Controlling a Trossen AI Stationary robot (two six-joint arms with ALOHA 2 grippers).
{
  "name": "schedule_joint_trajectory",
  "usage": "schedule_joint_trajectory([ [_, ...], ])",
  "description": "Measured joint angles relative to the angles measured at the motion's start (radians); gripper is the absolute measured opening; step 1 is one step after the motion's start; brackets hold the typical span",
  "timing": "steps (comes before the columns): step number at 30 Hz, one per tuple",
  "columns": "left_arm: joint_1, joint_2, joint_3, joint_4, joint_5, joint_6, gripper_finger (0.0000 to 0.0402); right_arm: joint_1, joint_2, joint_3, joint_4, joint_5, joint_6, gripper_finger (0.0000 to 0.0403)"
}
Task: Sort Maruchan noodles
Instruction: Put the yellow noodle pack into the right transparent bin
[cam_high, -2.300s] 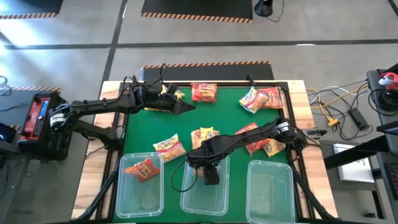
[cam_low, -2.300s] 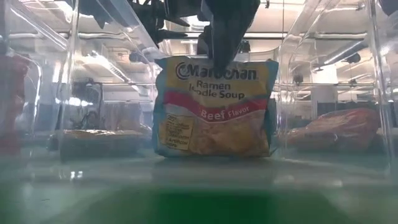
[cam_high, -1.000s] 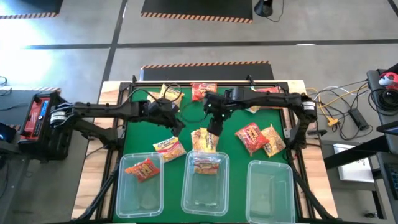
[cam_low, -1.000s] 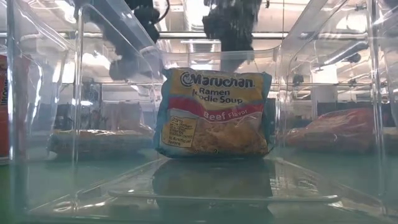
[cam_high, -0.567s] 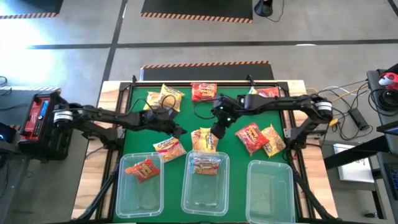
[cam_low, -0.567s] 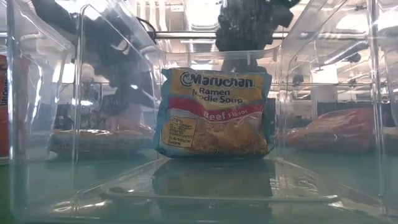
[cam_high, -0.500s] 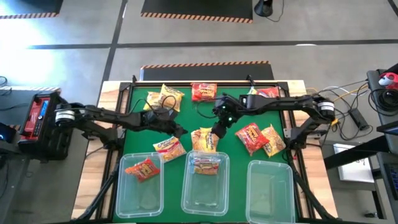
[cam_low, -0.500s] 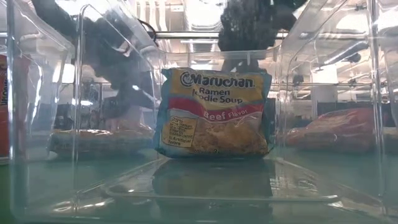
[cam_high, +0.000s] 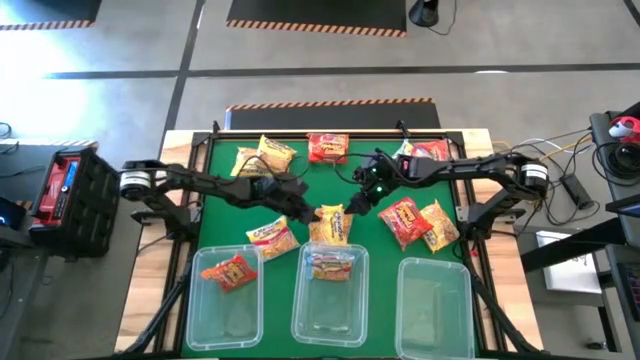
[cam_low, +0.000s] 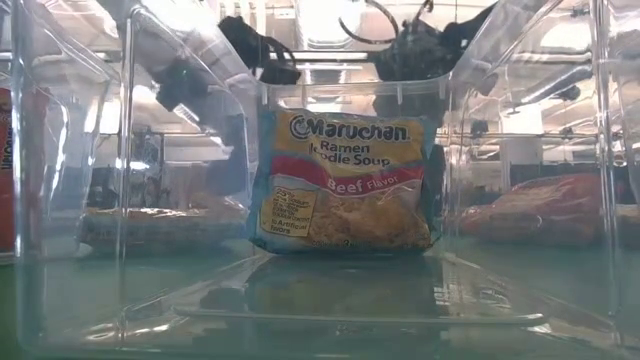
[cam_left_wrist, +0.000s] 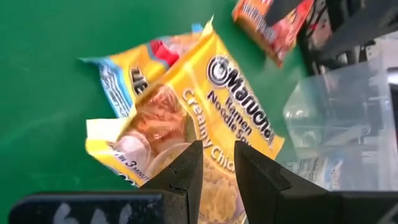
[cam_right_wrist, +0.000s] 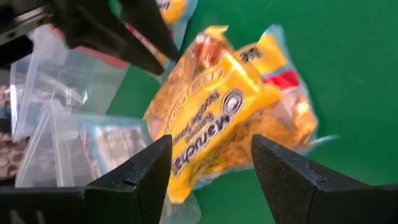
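Note:
A yellow Maruchan packet (cam_high: 330, 224) (cam_left_wrist: 231, 102) (cam_right_wrist: 214, 121) lies mid-table, on top of a second packet with a pink band (cam_left_wrist: 127, 71). My left gripper (cam_high: 310, 208) (cam_left_wrist: 217, 168) is shut, its tips at the yellow packet's left edge. My right gripper (cam_high: 353, 205) (cam_right_wrist: 211, 149) is open and hovers over the packet from the right, one finger on either side of it. More noodle packets lie on the green mat: yellow (cam_high: 274, 156), red (cam_high: 328, 147), red (cam_high: 404, 217), yellow-pink (cam_high: 272, 236). My left gripper slants down from the table's left with its shut fingertips (cam_left_wrist: 186, 165) over the near-left edge of the yellow packet (cam_left_wrist: 158, 155). Whether they touch it I cannot tell.
Three clear tubs stand along the near edge. The left tub (cam_high: 205, 310) holds a red packet (cam_high: 230, 270). In the middle tub (cam_high: 300, 320) a beef packet (cam_low: 345, 180) stands on its lower edge at the far end. The right tub (cam_high: 436, 300) holds nothing. More packets (cam_high: 425, 155) (cam_high: 438, 226) lie at the right.
Both grippers have moved toward the yellow packet in the middle. My left gripper has gone toward the table's near edge and stayed shut. My right gripper has tipped from pointing down to slanting in from the right, and its wrist has rolled.

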Motion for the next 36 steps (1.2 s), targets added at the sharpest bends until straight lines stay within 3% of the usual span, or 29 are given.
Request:
schedule_joint_trajectory([
  [13,-0.001,0.025,-0.009,-0.024,0.035,-0.068,0.0074,-0.013,0.038,-0.124,0.257,-0.039,0.083,0.0212],
  [21,-0.001,0.068,-0.011,-0.059,0.021,-0.099,0.0074,-0.013,0.123,-0.128,0.347,-0.043,0.112,0.0212],
  [29,-0.001,0.073,-0.003,-0.054,-0.001,-0.107,0.0074,-0.013,0.202,-0.127,0.564,-0.087,0.223,0.0212],
  [36,-0.001,0.079,-0.003,-0.052,-0.003,-0.108,0.0074,-0.012,0.225,-0.127,0.593,-0.088,0.265,0.0212],
])
